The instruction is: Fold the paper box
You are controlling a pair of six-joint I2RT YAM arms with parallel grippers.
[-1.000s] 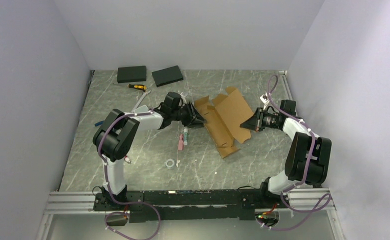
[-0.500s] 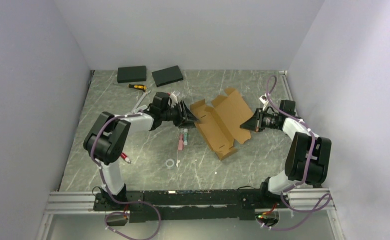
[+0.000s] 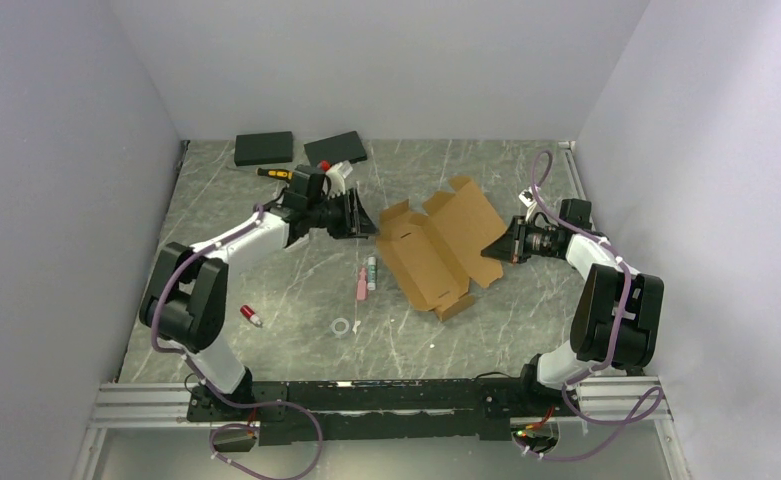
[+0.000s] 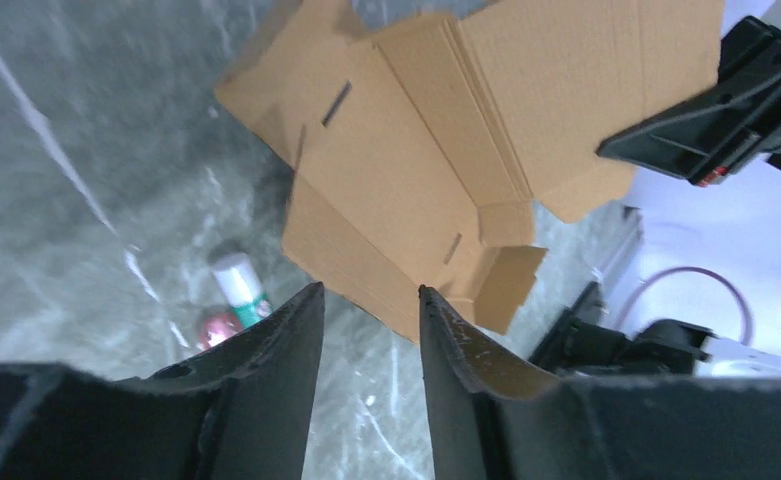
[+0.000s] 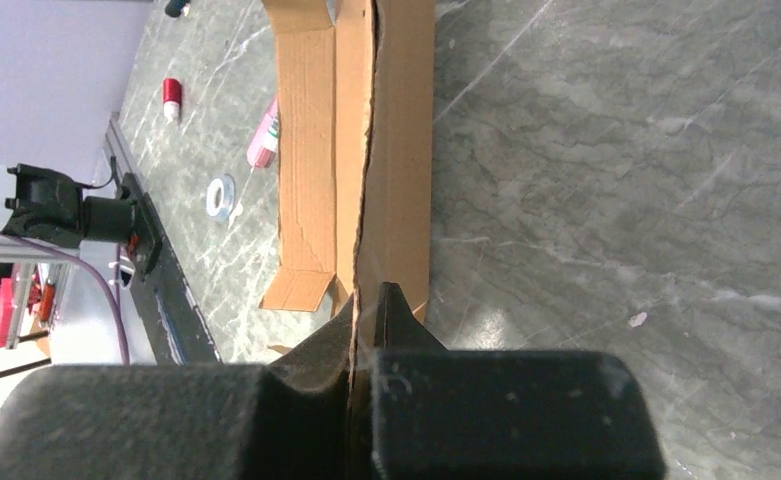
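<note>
The paper box (image 3: 436, 245) is an unfolded brown cardboard sheet with flaps, lying mid-table with its right panel raised. My right gripper (image 3: 507, 248) is shut on that raised panel's right edge; in the right wrist view the cardboard edge (image 5: 401, 150) runs straight between the closed fingers (image 5: 369, 300). My left gripper (image 3: 365, 218) hovers just left of the box, apart from it. Seen from the left wrist, its fingers (image 4: 369, 292) stand open with only table between them, and the box (image 4: 416, 150) lies ahead.
Two black slabs (image 3: 263, 148) (image 3: 335, 151) lie at the back left, a yellow-handled tool (image 3: 275, 174) beside them. A pink pen (image 3: 362, 285), a green-white tube (image 3: 373, 270), a tape ring (image 3: 341, 326) and a small red piece (image 3: 251, 317) lie left of the box.
My left gripper has let go of the box's left side, opened wider and drawn back a little to the left. The box's left part has dropped flatter. The right gripper has kept its grip.
</note>
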